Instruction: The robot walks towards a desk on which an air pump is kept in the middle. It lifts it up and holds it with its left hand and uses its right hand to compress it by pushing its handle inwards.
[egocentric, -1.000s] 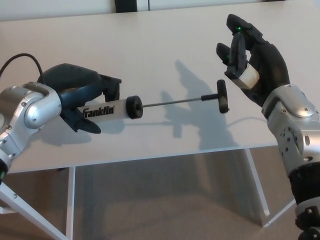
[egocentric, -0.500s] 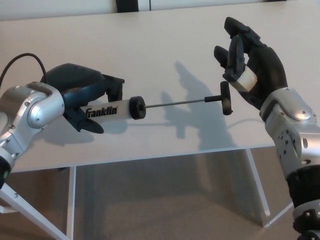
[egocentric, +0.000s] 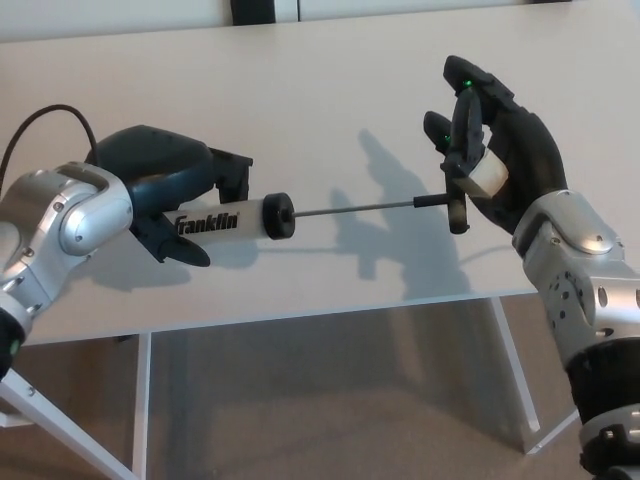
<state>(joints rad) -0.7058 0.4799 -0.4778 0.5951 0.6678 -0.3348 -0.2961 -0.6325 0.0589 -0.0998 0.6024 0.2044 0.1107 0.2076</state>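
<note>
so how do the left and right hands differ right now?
The left hand is wrapped around the white pump barrel, carrying it above the desk. The right hand grips nothing: its fingers are apart, by the T-handle at the end of the extended rod. Left lies level; right points forward. Both are black, on silver forearms.

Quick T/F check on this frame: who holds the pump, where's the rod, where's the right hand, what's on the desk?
1. The left hand holds the white Franklin air pump by its barrel. True.
2. The pump's thin metal rod is pushed fully in. False: it is extended.
3. The right hand is at the black T-handle. True.
4. The pump lies flat on the white desk. False: it is held above the desk, casting a shadow.
</note>
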